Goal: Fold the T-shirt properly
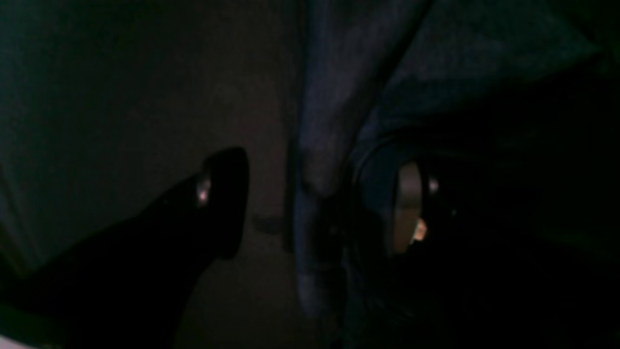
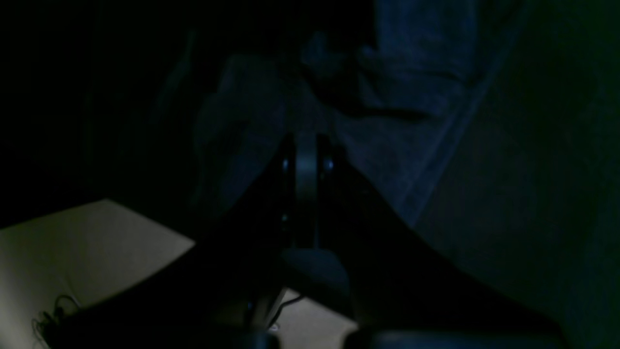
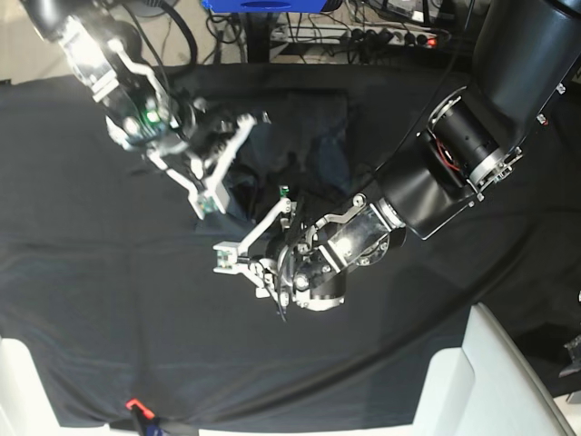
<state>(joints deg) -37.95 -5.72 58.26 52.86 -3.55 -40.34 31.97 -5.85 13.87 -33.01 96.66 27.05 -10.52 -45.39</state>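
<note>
The T-shirt (image 3: pixel 313 136) lies bunched and creased on the black table covering (image 3: pixel 109 300), a little behind the table's middle. My left gripper (image 3: pixel 259 268) hovers low at the shirt's front edge. In the left wrist view this gripper (image 1: pixel 319 165) is open, and a hanging fold of the T-shirt (image 1: pixel 329 121) runs between its fingers, close to the padded right finger (image 1: pixel 407 208). My right gripper (image 3: pixel 211 202) is at the shirt's left edge. The right wrist view shows this gripper (image 2: pixel 306 145) shut, with rumpled T-shirt (image 2: pixel 411 97) cloth just beyond its tips. Whether it pinches any fabric is too dark to tell.
The black covering spreads over the whole table. White furniture (image 3: pixel 490 381) stands at the front right corner. A power strip (image 3: pixel 399 36) and cables lie on the floor behind the table, beside a blue box (image 3: pixel 263 4). A small red object (image 3: pixel 134 405) sits at the front edge.
</note>
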